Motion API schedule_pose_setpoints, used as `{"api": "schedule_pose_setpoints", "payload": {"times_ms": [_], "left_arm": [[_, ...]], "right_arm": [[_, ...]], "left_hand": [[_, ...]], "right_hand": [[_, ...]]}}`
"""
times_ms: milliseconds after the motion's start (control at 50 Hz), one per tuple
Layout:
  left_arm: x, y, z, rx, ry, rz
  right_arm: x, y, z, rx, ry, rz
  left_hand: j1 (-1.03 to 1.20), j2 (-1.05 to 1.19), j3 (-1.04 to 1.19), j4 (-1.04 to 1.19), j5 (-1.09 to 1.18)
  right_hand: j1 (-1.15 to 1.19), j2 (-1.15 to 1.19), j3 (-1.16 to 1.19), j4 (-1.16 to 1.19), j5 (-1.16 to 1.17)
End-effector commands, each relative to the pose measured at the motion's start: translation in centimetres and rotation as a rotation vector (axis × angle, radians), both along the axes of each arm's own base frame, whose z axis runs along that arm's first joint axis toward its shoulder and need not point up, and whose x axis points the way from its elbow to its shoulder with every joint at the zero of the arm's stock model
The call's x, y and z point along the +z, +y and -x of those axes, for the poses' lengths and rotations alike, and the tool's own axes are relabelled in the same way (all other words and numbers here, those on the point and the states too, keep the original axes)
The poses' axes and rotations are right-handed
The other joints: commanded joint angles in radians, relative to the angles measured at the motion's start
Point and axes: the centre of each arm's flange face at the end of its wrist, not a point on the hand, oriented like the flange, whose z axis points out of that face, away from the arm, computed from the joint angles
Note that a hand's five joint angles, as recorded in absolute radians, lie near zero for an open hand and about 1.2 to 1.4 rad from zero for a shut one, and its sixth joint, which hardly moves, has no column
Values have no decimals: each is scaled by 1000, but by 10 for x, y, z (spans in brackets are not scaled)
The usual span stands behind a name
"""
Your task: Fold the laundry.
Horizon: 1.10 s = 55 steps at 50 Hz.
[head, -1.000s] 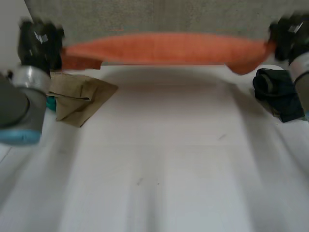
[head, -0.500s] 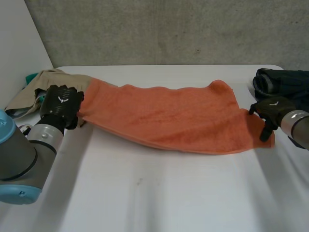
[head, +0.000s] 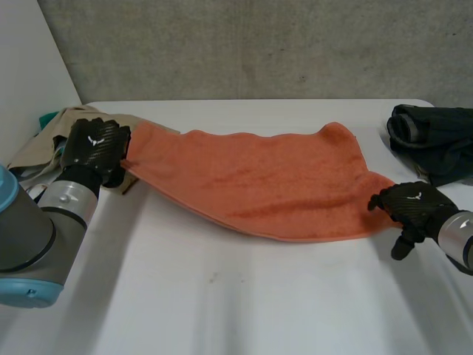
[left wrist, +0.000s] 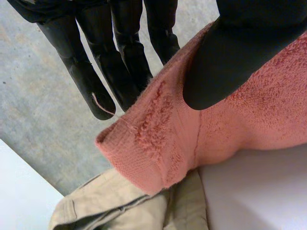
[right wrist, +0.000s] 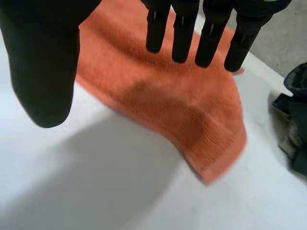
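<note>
Right hand released the towel; left fingers pinch it.

Black left hand and right hand; grey arm, light-blue cap

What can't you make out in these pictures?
Teal item, head view: mostly buried under the beige cloth, kind unclear.
Dark garment, head view: cut off by the frame edge.
Orange towel, left wrist view: partly under the thumb of the left robot hand.
</note>
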Motion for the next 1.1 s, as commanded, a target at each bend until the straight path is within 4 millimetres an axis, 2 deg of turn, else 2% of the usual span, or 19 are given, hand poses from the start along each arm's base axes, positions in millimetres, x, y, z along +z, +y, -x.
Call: {"api": "schedule_pose_setpoints", "payload": {"times_ms": [20,60,200,220,300,360,440,500,580,640,660,680,740,760,820,840,920,1000,1100], "left_arm": [[24,3,9,-28,34,32],[34,5,12,-40,48,32],[65,12,25,-85,95,36],[72,13,29,-97,107,41],[89,17,37,-123,133,47],[100,20,42,-139,150,54],[117,23,47,-156,184,63],[132,25,46,-151,220,83],[146,26,44,-150,256,108],[155,29,41,-148,272,128],[156,29,40,-144,275,133],[157,29,39,-143,276,136],[161,30,37,-137,282,145],[162,31,36,-137,284,148],[166,33,33,-129,293,157],[169,34,31,-124,296,163],[168,30,24,-100,295,164],[163,25,18,-76,287,149],[157,25,16,-68,281,131]], "right_arm": [[3,8,-37,-28,-309,-21],[7,19,-62,4,-415,-29],[28,43,-116,25,-664,-26],[28,55,-133,36,-695,-34],[14,74,-170,38,-698,-27],[8,78,-186,2,-702,-6],[-13,71,-191,-61,-670,-6],[-19,68,-191,-81,-658,0],[-25,59,-183,-128,-641,14],[-24,38,-164,-218,-624,50],[-24,29,-155,-255,-618,62],[-22,7,-133,-330,-606,90],[-15,-17,-101,-410,-576,139],[-14,-28,-82,-445,-541,162],[-15,-43,-60,-463,-490,185],[-18,-52,-46,-467,-456,192],[-21,-65,-21,-451,-391,190],[-25,-69,-13,-419,-360,178],[-26,-66,-16,-370,-360,144]], "left_hand": [[242,196,204,195,233],[242,196,204,195,233],[242,196,204,195,233],[242,196,204,195,233],[242,196,204,195,233],[242,196,204,195,233],[242,196,204,195,233],[242,196,204,195,233],[242,196,204,195,233],[242,196,204,195,233],[242,196,204,195,233],[242,196,204,195,233],[242,196,204,195,233],[242,196,204,195,233],[242,196,204,195,233],[242,196,204,195,233],[242,196,204,195,233],[242,196,204,195,233],[242,196,204,195,233]], "right_hand": [[-121,-113,-117,-106,-87],[-202,-195,-199,-188,-169],[-234,-226,-231,-220,-200],[-234,-226,-231,-220,-200],[-234,-226,-231,-220,-200],[-234,-226,-231,-220,-200],[-234,-226,-231,-220,-200],[-234,-226,-231,-220,-200],[-234,-226,-231,-220,-200],[-234,-226,-231,-220,-200],[-189,-181,-186,-174,-155],[-122,-114,-118,-107,-88],[31,39,34,45,65],[151,158,154,165,184],[272,280,276,287,306],[331,338,334,345,364],[451,459,454,465,484],[493,500,496,507,526],[636,644,640,651,670]]}}
